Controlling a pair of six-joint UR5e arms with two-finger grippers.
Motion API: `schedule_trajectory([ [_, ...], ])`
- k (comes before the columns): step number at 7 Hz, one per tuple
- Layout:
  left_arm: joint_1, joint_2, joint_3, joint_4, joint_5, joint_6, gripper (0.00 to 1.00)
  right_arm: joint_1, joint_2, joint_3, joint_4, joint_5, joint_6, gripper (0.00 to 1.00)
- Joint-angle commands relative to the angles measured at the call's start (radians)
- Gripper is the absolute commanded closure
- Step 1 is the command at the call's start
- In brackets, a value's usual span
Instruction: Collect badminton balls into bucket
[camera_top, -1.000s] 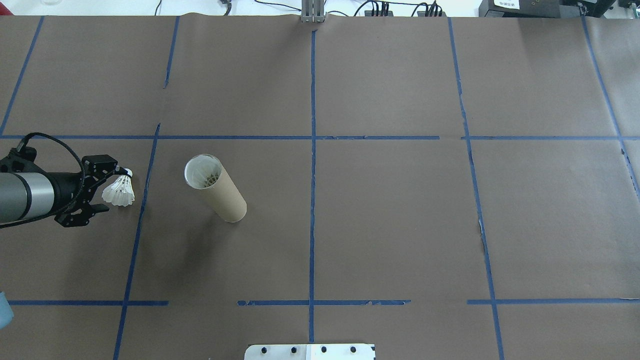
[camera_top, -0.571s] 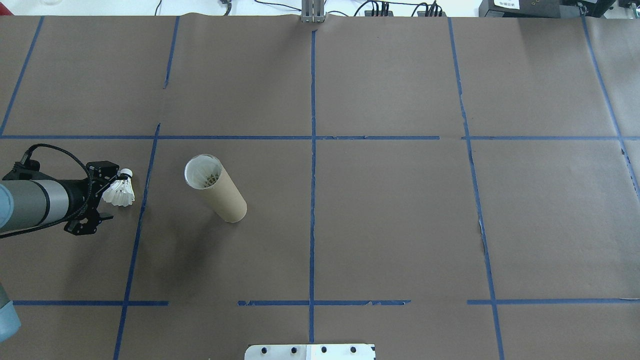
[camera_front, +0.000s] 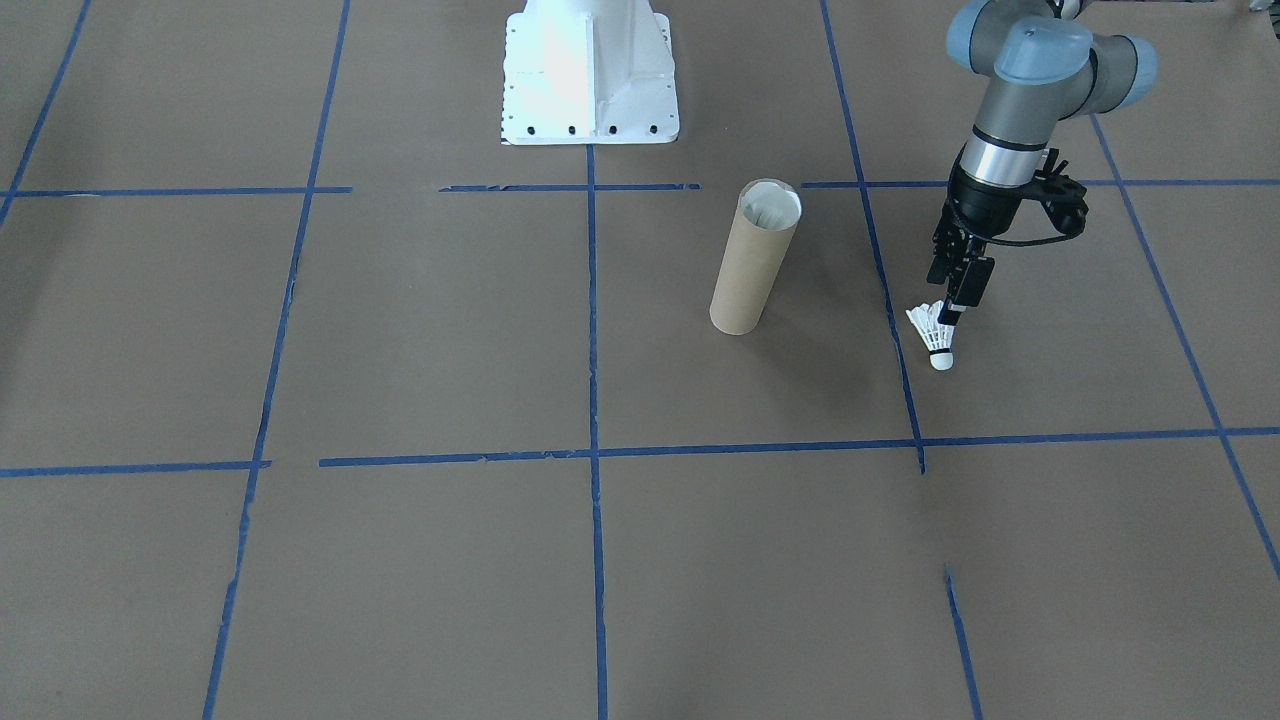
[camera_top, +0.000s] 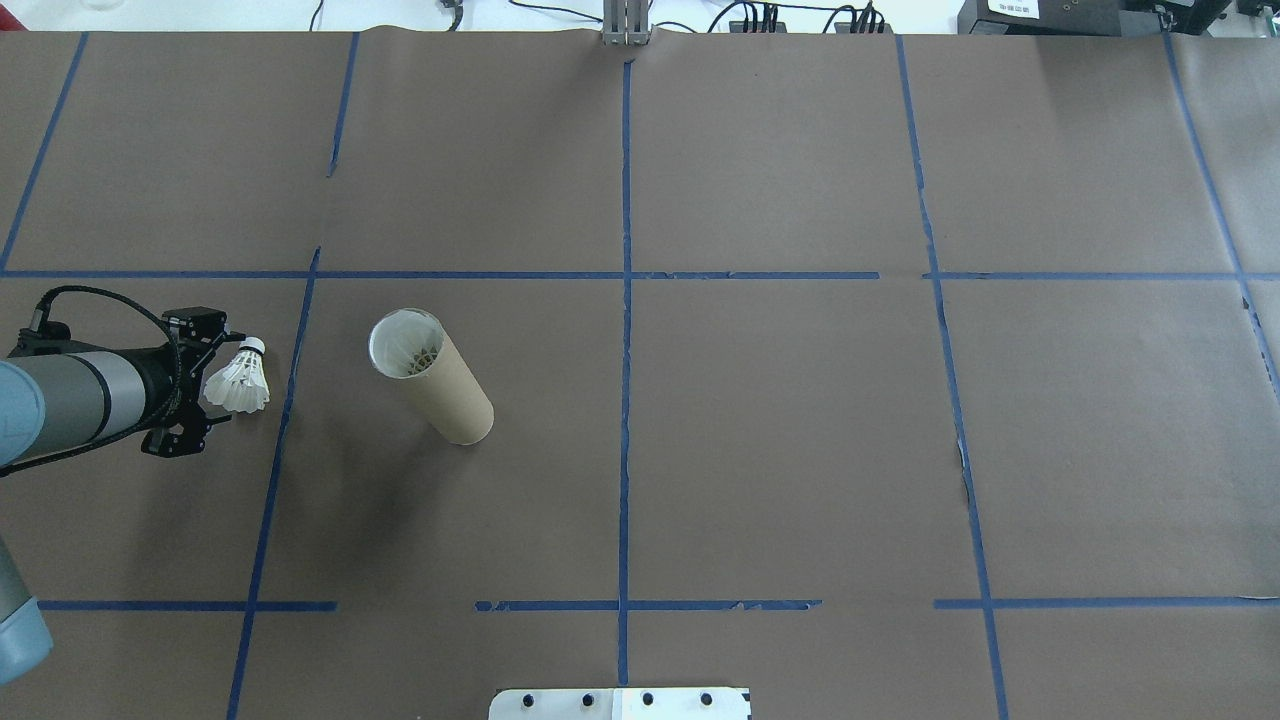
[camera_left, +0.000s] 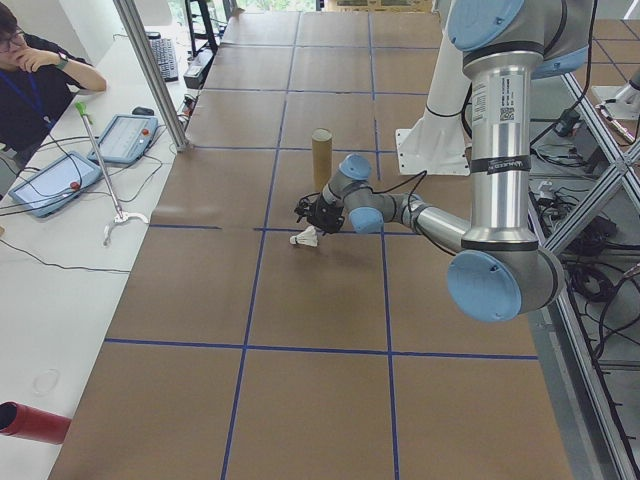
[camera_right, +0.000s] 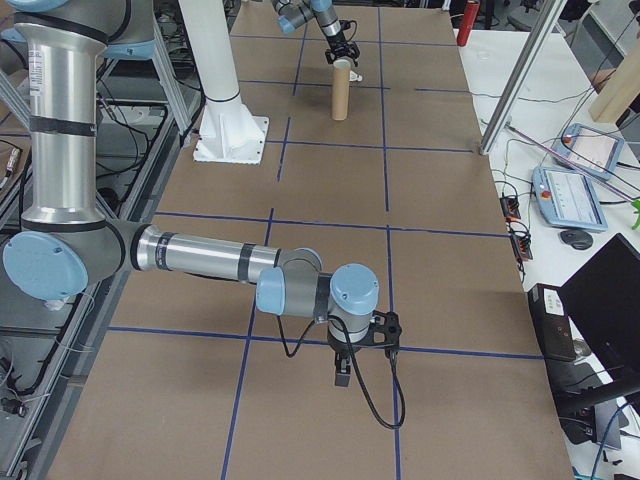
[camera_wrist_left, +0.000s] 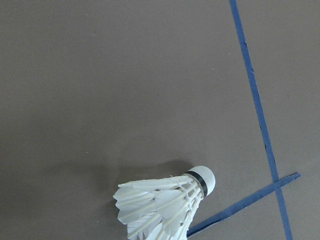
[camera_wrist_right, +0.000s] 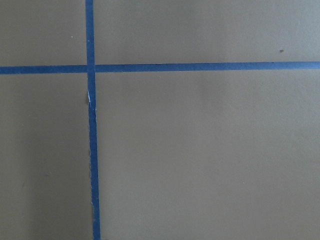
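Observation:
One badminton ball (camera_top: 240, 382) lies on its side on the brown paper at the left, cork tip pointing away from the robot; it also shows as the shuttlecock (camera_front: 934, 335) (camera_wrist_left: 165, 200) (camera_left: 306, 238). My left gripper (camera_top: 222, 385) (camera_front: 950, 312) points down at it, open, with a finger on either side of the feather skirt. The bucket (camera_top: 432, 378) (camera_front: 755, 258) (camera_left: 321, 160) stands upright a short way right of it, with white feathers visible inside its mouth. My right gripper (camera_right: 341, 375) hangs low over bare paper far off; I cannot tell its state.
The white robot base (camera_front: 590, 70) (camera_top: 620, 703) sits at the near table edge. Blue tape lines grid the paper. A person (camera_left: 30, 80) sits at a side bench with tablets (camera_left: 55, 180). A metal post (camera_top: 625, 25) stands at the far edge.
My left wrist has tilted steeper over the shuttlecock, so the fingers look shorter from above. The shuttlecock and the bucket stay where they were.

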Motion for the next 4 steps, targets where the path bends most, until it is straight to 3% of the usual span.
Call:
schedule_trajectory([
  [1, 0.001, -0.026, 0.027, 0.000, 0.016, -0.037, 0.12, 0.000, 0.000, 0.000, 0.000, 0.000, 0.000, 0.00],
  [2, 0.001, -0.031, 0.030, 0.002, 0.019, -0.045, 0.32, 0.000, 0.000, 0.000, 0.000, 0.000, 0.000, 0.00],
  [3, 0.001, -0.032, 0.036, 0.000, 0.021, -0.063, 0.44, 0.000, -0.001, 0.000, 0.000, 0.000, 0.000, 0.00],
  [4, 0.000, -0.031, 0.036, 0.000, 0.022, -0.069, 0.48, 0.000, 0.000, 0.000, 0.000, 0.000, 0.000, 0.00],
])
